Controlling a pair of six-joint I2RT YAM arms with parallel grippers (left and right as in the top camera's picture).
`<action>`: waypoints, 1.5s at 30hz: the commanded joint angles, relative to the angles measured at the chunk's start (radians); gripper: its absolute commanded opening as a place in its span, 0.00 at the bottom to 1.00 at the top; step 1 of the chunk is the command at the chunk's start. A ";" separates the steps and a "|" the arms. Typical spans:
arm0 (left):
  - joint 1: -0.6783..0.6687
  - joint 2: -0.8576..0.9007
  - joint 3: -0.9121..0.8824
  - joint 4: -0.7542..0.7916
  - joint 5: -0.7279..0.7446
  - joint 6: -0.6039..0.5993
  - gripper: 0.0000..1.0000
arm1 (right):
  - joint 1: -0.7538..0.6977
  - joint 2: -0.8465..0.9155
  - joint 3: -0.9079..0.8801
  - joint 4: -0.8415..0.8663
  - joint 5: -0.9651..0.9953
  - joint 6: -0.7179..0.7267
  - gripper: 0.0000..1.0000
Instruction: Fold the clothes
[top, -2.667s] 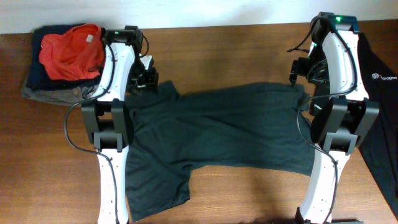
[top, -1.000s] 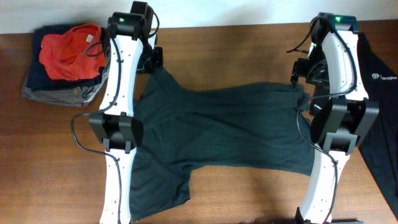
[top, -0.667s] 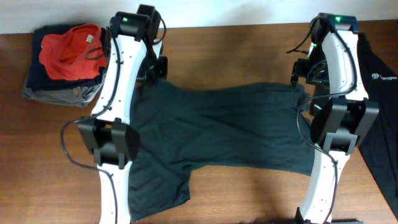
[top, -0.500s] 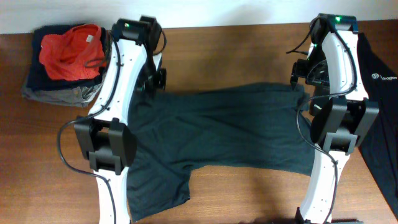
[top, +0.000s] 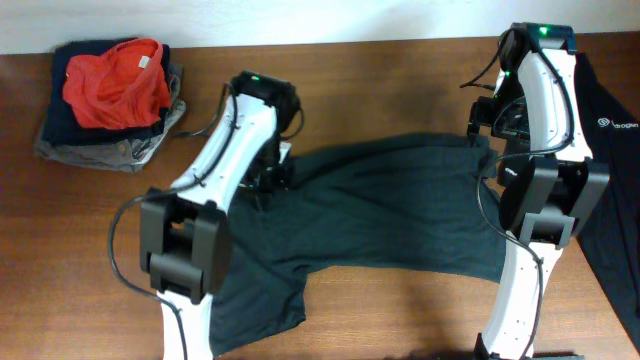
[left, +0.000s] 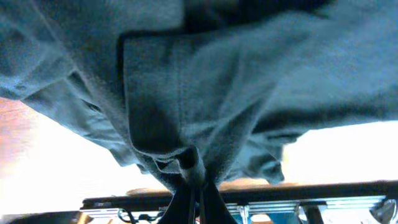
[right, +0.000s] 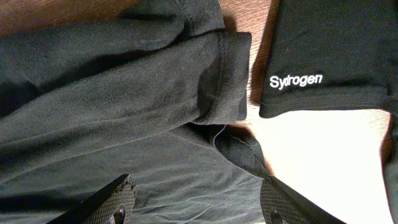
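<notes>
A pile of garments, a red one on top, sits on the wooden table well to the left of the left gripper. That gripper is clamped tight on a bunched fold of the black shirt, its fingertips pressed together with cloth gathered between them and draping away from them. The shirt spreads crumpled across the table between the two arms, from the left gripper out to the right gripper. The right gripper hangs over the shirt's far end with its jaws set wide apart, gripping nothing. A turned-back sleeve lies just ahead of its fingers. Just beyond that sleeve, to the gripper's right, lies a second shirt with a white logo.
</notes>
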 joint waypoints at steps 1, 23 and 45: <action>-0.038 -0.058 -0.026 -0.002 -0.008 -0.034 0.01 | 0.006 -0.048 -0.005 -0.009 -0.006 -0.003 0.69; 0.083 -0.058 -0.201 0.291 -0.102 -0.077 0.99 | 0.007 -0.079 -0.004 -0.011 -0.040 -0.003 0.70; 0.226 -0.020 -0.254 0.364 -0.029 -0.068 0.66 | 0.008 -0.079 -0.004 0.005 -0.068 -0.008 0.70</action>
